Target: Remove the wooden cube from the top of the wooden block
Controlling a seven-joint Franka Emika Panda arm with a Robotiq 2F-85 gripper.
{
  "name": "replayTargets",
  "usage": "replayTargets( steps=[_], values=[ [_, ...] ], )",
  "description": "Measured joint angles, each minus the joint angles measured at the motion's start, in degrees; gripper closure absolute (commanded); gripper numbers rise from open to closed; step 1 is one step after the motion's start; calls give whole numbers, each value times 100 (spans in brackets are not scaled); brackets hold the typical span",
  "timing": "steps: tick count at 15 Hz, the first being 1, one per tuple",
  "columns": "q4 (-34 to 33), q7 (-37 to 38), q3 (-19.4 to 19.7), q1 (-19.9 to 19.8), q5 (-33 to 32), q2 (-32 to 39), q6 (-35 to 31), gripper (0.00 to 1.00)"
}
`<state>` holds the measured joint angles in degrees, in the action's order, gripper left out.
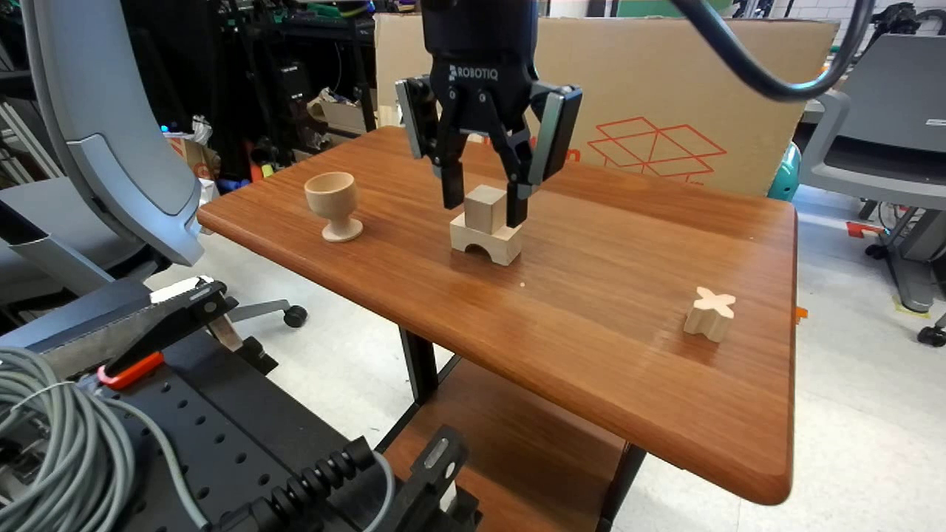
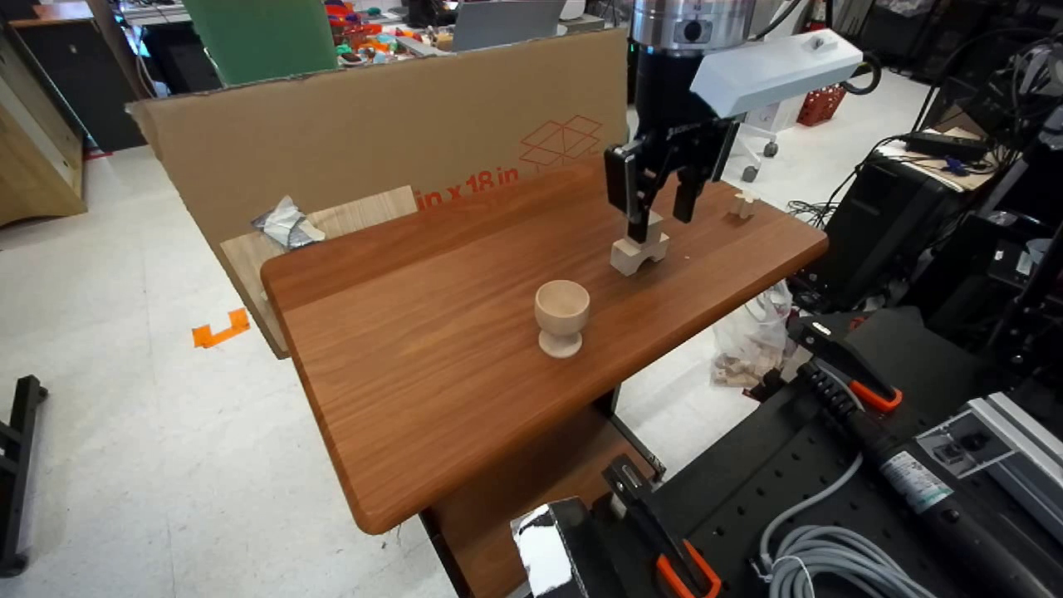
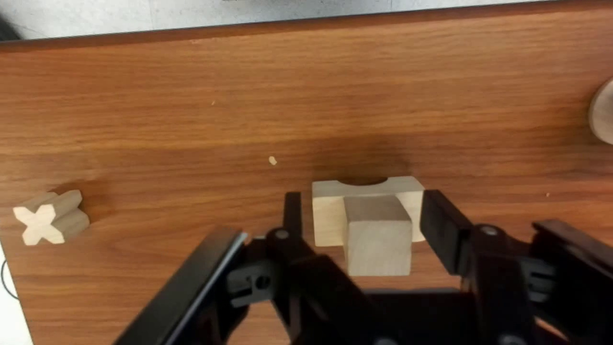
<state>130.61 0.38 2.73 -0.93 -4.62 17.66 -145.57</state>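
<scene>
Wooden cube [image 3: 378, 235]: is sitting on the wooden block [image 1: 499, 247].
Pincer [image 1: 485, 205]: its jaws are standing apart, flanking the cube.
Cube's sides: are probably calling for a centred squeeze on 2 opposite ones, then straight lifting.

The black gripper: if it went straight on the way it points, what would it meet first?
Probably the wooden cube: the gripper points down, and in the wrist view the cube shows between its open fingers. Depth is unclear, so they might slip past it and touch the arched wooden block beneath.
</scene>
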Motion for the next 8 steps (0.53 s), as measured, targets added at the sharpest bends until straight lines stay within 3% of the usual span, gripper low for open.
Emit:
replayTargets(
  steps=[4, 8],
  values=[
    [-72, 0, -52, 56, 0, 70, 0, 92],
    [-210, 0, -94, 137, 0, 68, 0, 92]
  ],
)
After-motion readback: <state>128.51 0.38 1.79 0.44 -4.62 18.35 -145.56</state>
